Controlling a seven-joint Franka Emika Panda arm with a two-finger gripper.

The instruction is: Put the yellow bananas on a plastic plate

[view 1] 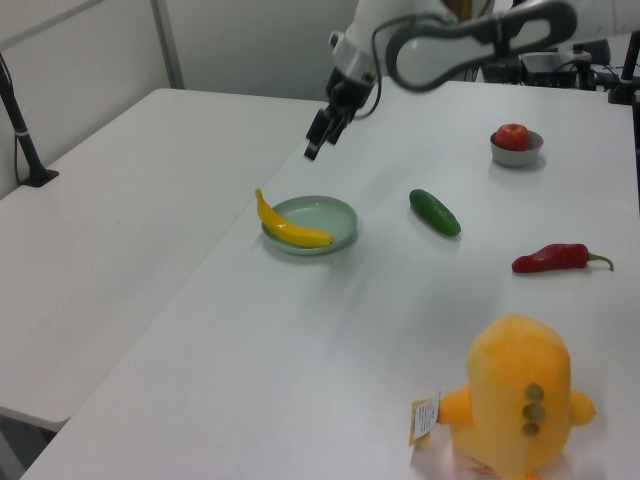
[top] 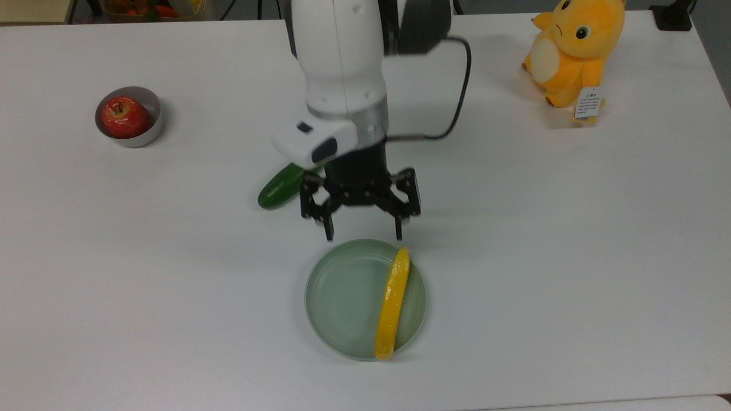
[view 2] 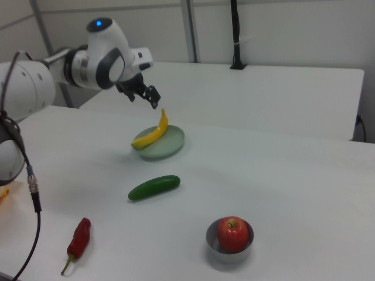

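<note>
In the top view the gripper [top: 362, 225] hung above the table at the plate's twelve o'clock, fingers spread wide, gripping nothing. The yellow banana [top: 392, 302] lay across the plastic plate [top: 337, 297] toward three o'clock, both ends over the rim. A cucumber [top: 278, 187] sat at ten o'clock. In the left view the gripper [view 1: 318, 138] hovered clear above the banana [view 1: 290, 228]. In the right view the banana [view 2: 151, 134] rested on the plate [view 2: 170, 143].

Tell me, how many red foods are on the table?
2. A red apple sits in the small metal bowl at the top view's left. A red chili pepper lies on the table near the cucumber in the left view.
</note>
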